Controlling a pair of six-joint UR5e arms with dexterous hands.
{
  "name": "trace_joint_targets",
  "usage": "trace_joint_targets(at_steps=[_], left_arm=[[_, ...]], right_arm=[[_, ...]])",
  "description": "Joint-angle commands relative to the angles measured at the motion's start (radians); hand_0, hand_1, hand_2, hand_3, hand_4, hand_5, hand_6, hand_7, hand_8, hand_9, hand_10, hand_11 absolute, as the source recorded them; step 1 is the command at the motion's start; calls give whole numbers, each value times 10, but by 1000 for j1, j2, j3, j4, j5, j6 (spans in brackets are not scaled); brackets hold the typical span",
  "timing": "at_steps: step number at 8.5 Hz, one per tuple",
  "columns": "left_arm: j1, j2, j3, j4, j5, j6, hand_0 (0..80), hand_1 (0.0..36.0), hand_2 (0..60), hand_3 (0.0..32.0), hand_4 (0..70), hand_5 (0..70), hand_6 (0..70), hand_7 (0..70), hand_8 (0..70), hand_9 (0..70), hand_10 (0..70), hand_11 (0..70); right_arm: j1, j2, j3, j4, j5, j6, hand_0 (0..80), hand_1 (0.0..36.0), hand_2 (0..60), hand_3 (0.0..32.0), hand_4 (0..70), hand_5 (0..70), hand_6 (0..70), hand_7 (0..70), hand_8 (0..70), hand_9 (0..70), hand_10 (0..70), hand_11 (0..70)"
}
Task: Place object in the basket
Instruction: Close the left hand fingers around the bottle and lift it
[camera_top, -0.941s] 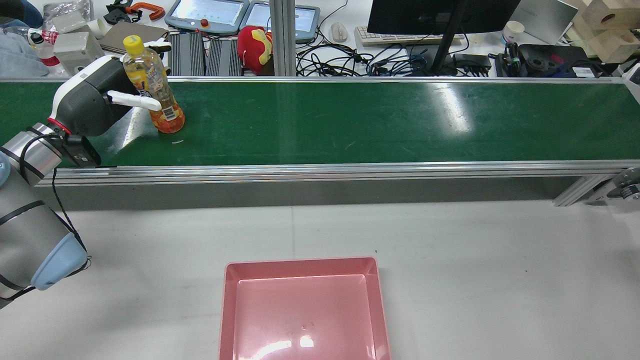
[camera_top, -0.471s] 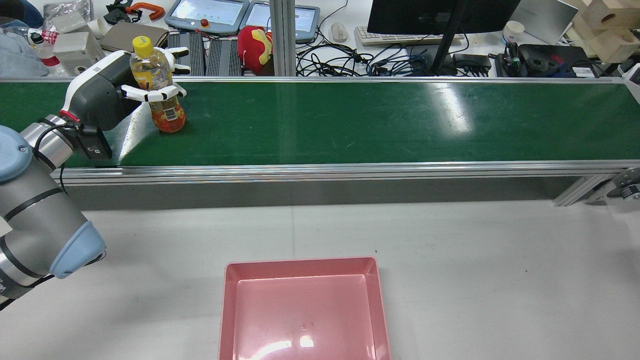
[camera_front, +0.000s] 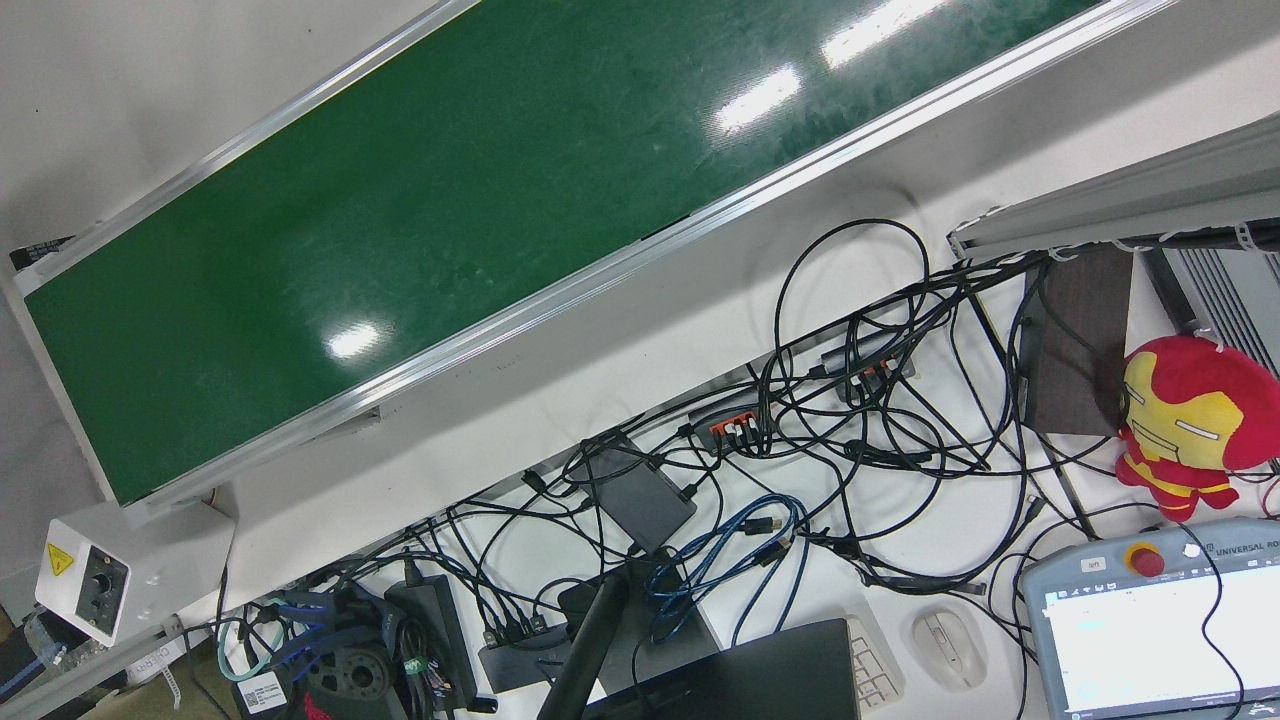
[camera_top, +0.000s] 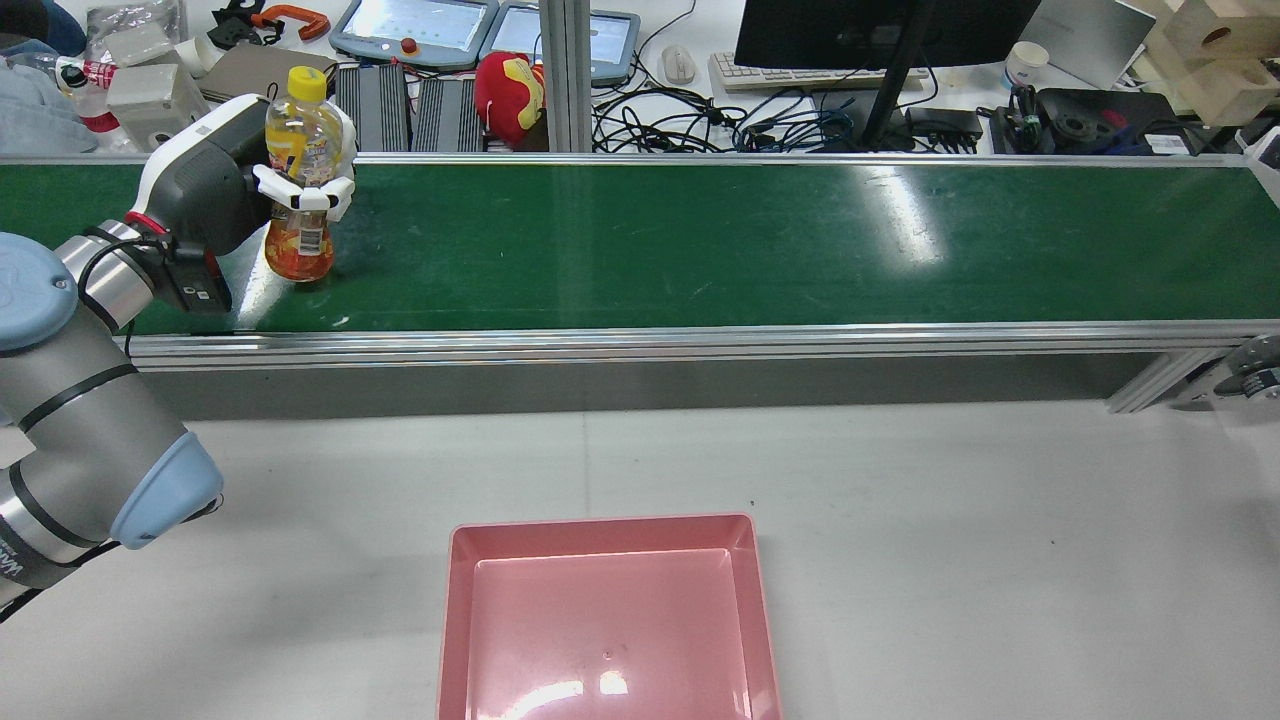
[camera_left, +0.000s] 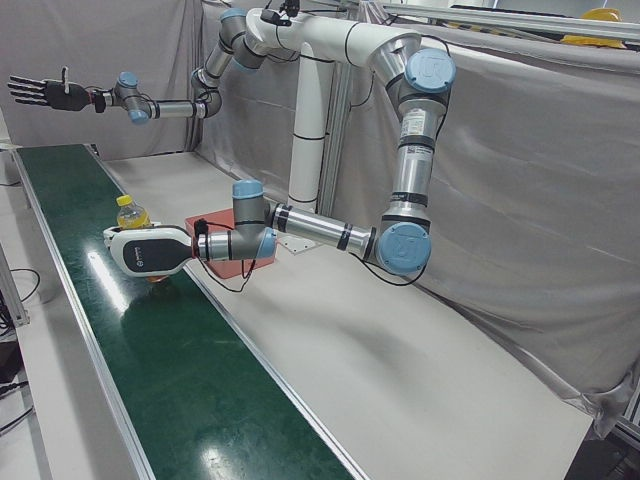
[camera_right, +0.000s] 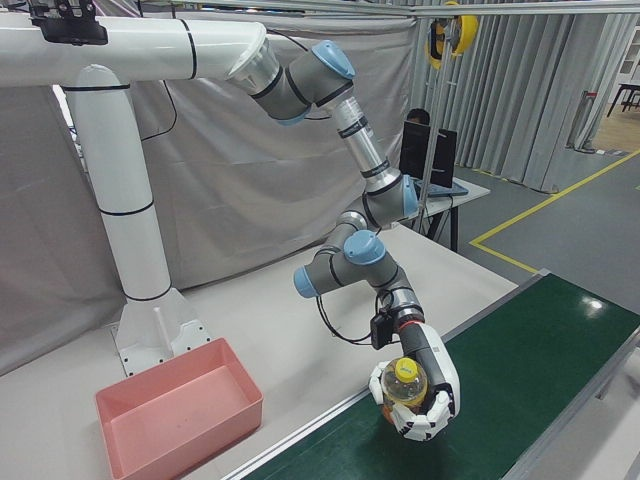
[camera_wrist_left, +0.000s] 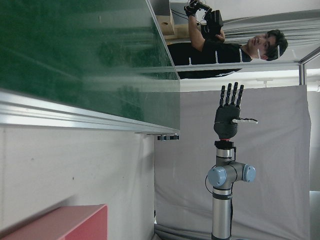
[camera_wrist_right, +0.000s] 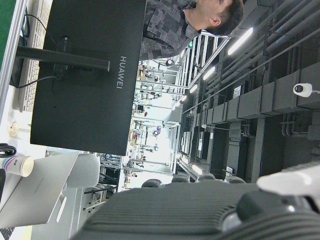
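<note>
A clear bottle of orange drink with a yellow cap (camera_top: 297, 235) stands upright over the left end of the green conveyor belt (camera_top: 700, 240). My left hand (camera_top: 215, 185) is shut on it, white fingers (camera_top: 300, 192) wrapped around its middle. The hold also shows in the left-front view (camera_left: 148, 250) and the right-front view (camera_right: 425, 385), with the bottle's cap on top (camera_right: 405, 372). I cannot tell if its base touches the belt. The pink basket (camera_top: 600, 527) sits empty on the near table. My right hand (camera_left: 45, 92) is raised high, open and empty, fingers spread (camera_wrist_left: 229, 114).
The belt's aluminium rail (camera_top: 640, 342) runs between belt and table. Behind the belt are a monitor (camera_top: 880, 30), cables, a red plush toy (camera_top: 508, 92) and teach pendants. The basket also shows beside the left arm in the right-front view (camera_right: 200, 432).
My left hand's fingers have closed around the bottle. The bottle has gone from tilted to upright and shifted a little left and toward the near rail.
</note>
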Motion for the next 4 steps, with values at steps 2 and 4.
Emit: trace_joint_targets(at_steps=[2, 4], left_arm=[[78, -16, -142, 52, 129, 2, 533, 310, 600, 0, 700, 700, 700, 700, 700, 700, 700, 700], [263, -64, -233, 141, 129, 7, 562, 332, 600, 0, 700, 700, 700, 700, 700, 700, 700, 700]], right_arm=[[0, 0, 0, 0, 0, 0, 0, 0, 0, 0, 0, 0, 0, 0, 0, 0, 0, 0], [0, 0, 0, 0, 0, 0, 0, 0, 0, 0, 0, 0, 0, 0, 0, 0, 0, 0]])
